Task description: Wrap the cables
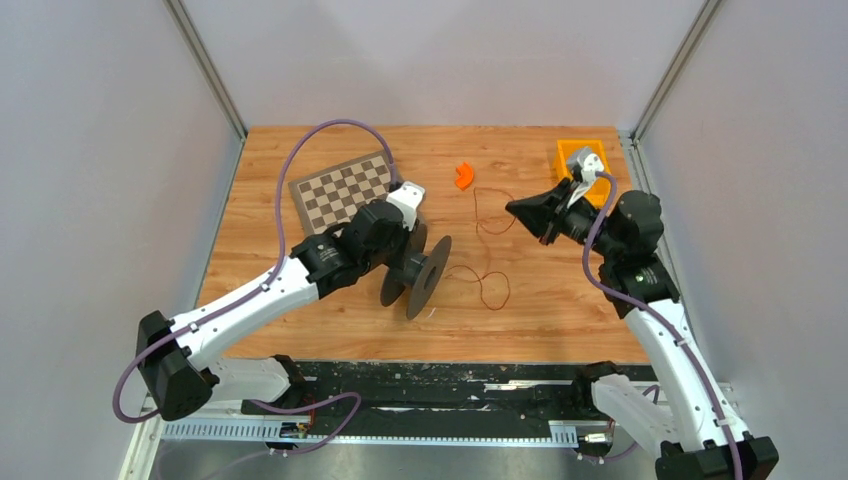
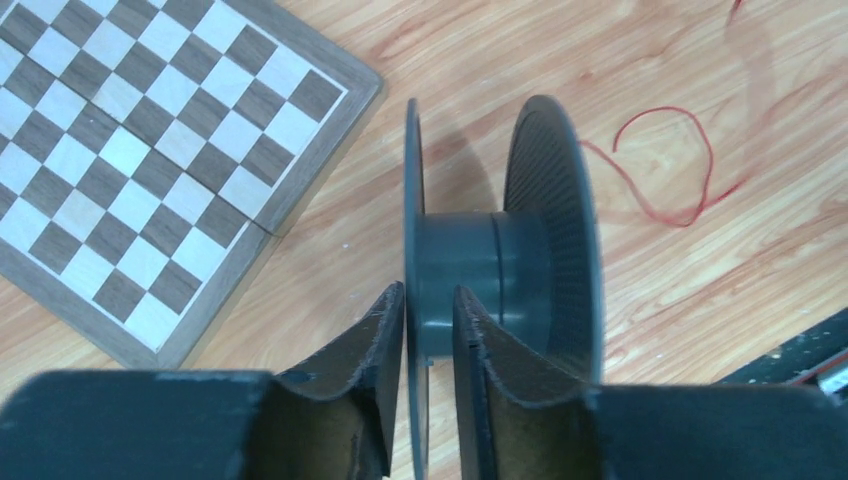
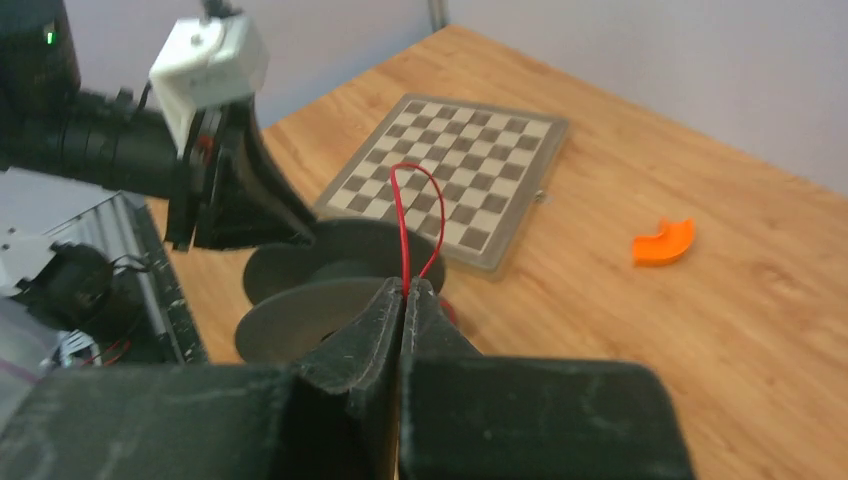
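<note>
Red wire [image 3: 400, 230] is pinched in your right claw [image 3: 405, 290], slack looped at three o'clock of the spool [image 2: 470, 270]. Your left claw [image 2: 428, 300] gapes astride its flange; any tug may topple it.

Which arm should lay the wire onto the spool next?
Right: the right gripper is shut on the red wire; the left gripper straddles a flange of the spool, jaws slightly apart.

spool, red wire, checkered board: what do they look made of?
The spool looks like matte dark grey plastic: smooth moulded hub, finely ribbed flange face. The wire is thin, limp, slightly glossy red, probably plastic-insulated; core not visible. The board looks like wood or veneer, satin, grain showing.
</note>
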